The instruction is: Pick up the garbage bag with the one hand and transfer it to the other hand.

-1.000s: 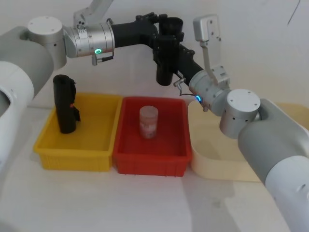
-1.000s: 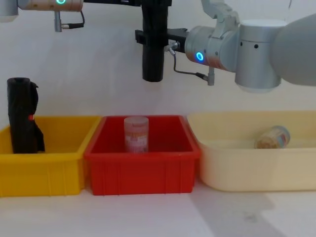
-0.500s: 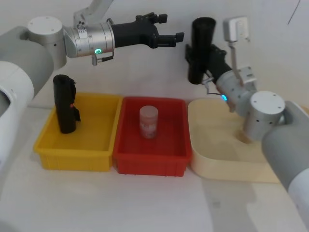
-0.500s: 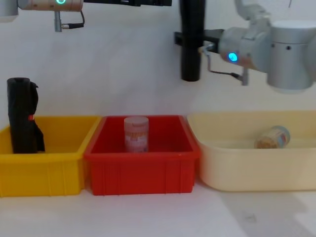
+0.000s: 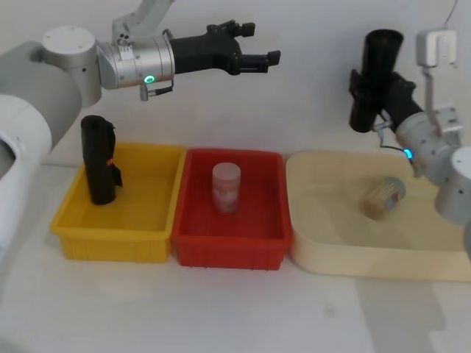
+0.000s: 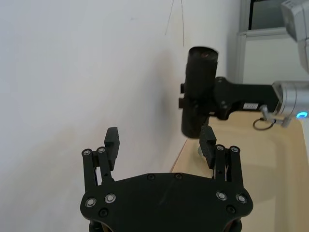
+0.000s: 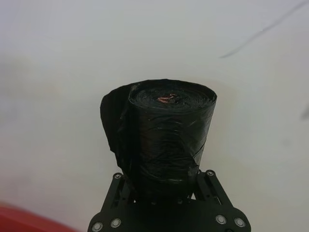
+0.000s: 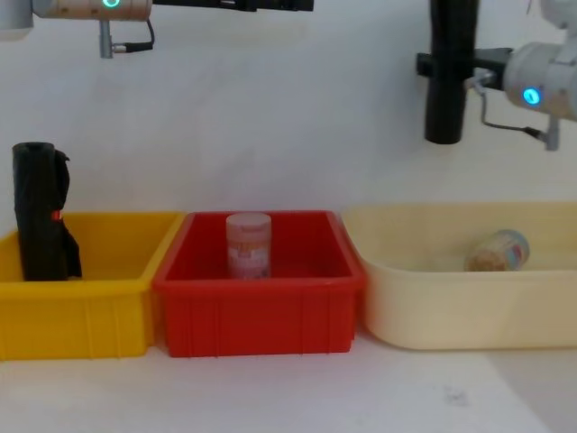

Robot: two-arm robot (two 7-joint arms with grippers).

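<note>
The garbage bag (image 5: pixel 375 79), a smooth black cylindrical roll of plastic, stands upright in the air above the far edge of the cream oval plastic tub (image 5: pixel 324 254), clear of it and of the desk (image 5: pixel 221 309). The right pincer (image 5: pixel 366 87), black-fingered with a silver-grey wrist and a blue light ring, is clamped on the roll's middle, reaching in from the right; in the right wrist view the roll (image 7: pixel 164 140) rises between the fingers with its flat wound end facing outward. In the chest view the roll (image 8: pixel 448 77) hangs high on the right, its lower end well above the tub (image 8: pixel 451 307).

The left pincer (image 5: pixel 268 57), on the silver-grey wrist with a green-teal light ring, is held high over the bins with its fingers spread apart and nothing between them, well apart from the roll. The left wrist view shows its two black fingertips (image 6: pixel 112 140) wide open, with the roll (image 6: pixel 198 92) and the right pincer beyond them.

Below, a yellow plastic bin (image 5: pixel 110 246) holds a lumpier black roll (image 5: pixel 98 158) standing upright. Beside it a red plastic bin (image 5: pixel 228 250) holds a pale pink jar (image 5: pixel 226 186), also upright. A small clear jar (image 5: pixel 383 197) lies on its side in the cream tub.
</note>
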